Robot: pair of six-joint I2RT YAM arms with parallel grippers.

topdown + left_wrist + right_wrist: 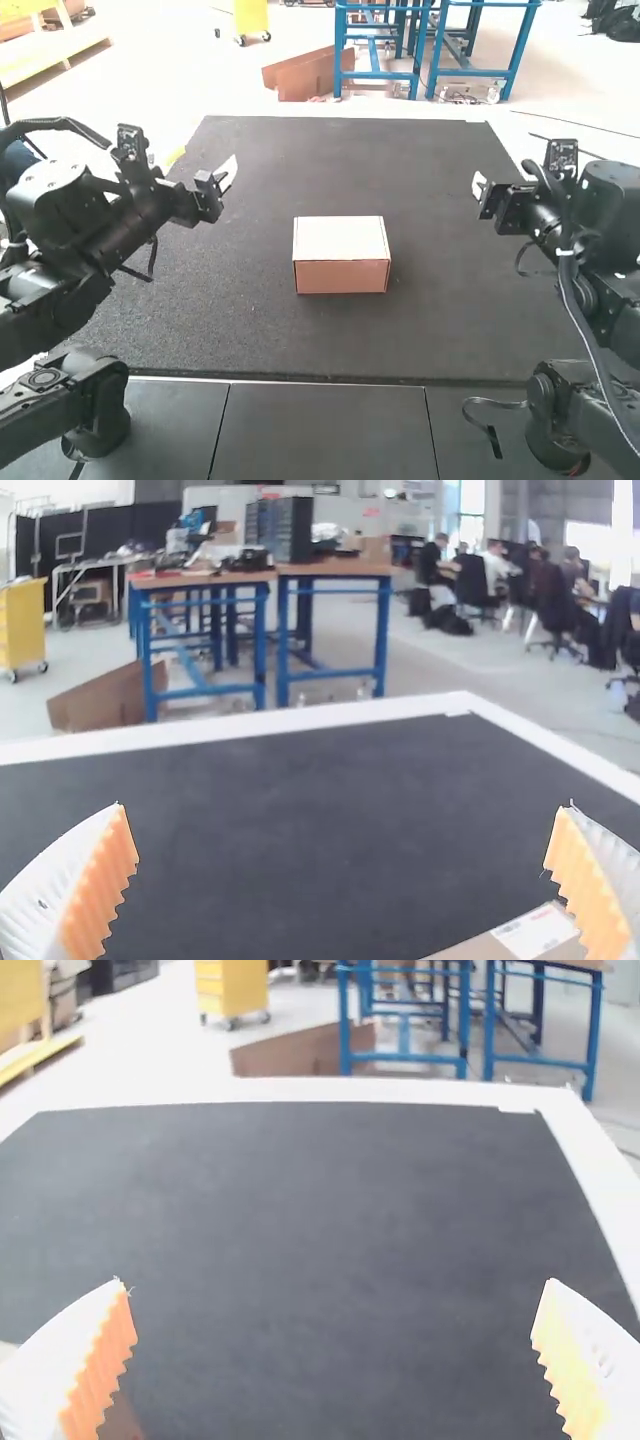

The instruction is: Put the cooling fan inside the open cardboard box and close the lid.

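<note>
Cardboard box (341, 254) sits lid-shut at the middle of the black mat (450, 150). We find left gripper (218, 180) and right gripper (484, 192) spread apart, empty, well clear either side. We judge it light, stiff, crushable; grip opposite side walls.

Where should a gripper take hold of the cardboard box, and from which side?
Probably from above, across the middle of the cardboard box, clamping its front and back walls. It sits flat on the mat with the lid shut, leaving no flap to pinch, and front to back looks its narrower span.
</note>
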